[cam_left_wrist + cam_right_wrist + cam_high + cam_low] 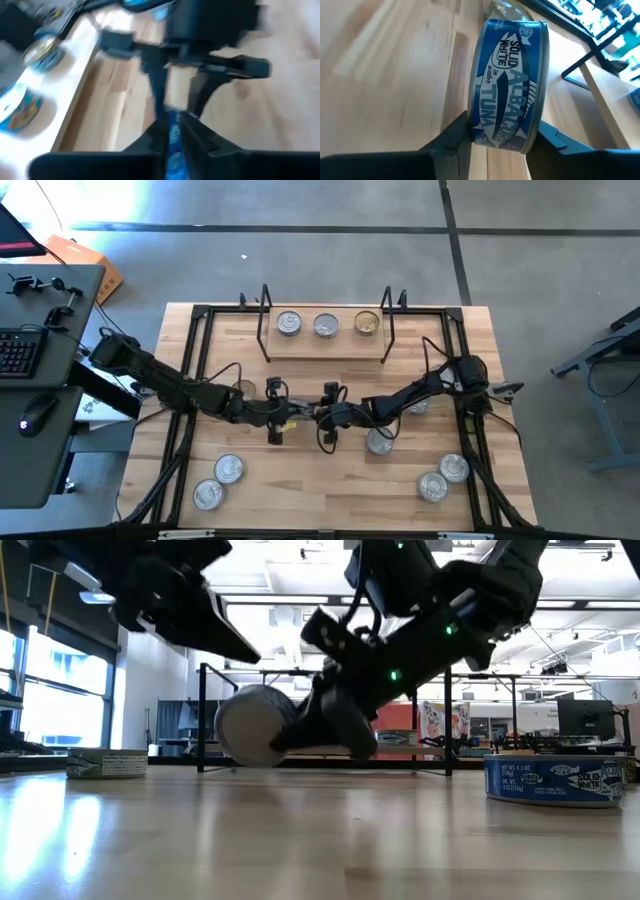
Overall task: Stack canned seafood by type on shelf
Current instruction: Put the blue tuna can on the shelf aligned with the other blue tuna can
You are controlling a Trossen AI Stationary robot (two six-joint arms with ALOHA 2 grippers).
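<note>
My right gripper (pixel 495 142) is shut on a blue tuna tin (pixel 512 82) above the table's middle (pixel 330 420). The tin also shows in the low view (pixel 250 725), on edge. My left gripper (pixel 275 422) is just to the left of it and faces it. Its fingers (pixel 192 132) stand almost together, with only a thin blue strip between them. The shelf (pixel 325 345) stands at the far edge with three tins on its board (pixel 289 323) (pixel 326 326) (pixel 367 323), the right one gold-topped. My right gripper pinches the tuna tin between its two fingers, one on each flat face, near the rim (pixel 477 135). The fingers come from the table's right, slanting down. The tin is on edge, its blue label wall (pixel 510 75) toward the wrist camera, lifted clear of the table.
Loose tins lie near the front left (pixel 228 469) (pixel 207 495), front right (pixel 433 486) (pixel 454 468) and middle (pixel 380 442). A gold-topped tin (pixel 243 388) lies by the left arm and a silver-topped one (pixel 418 406) under the right arm. A black frame (pixel 200 315) edges the table.
</note>
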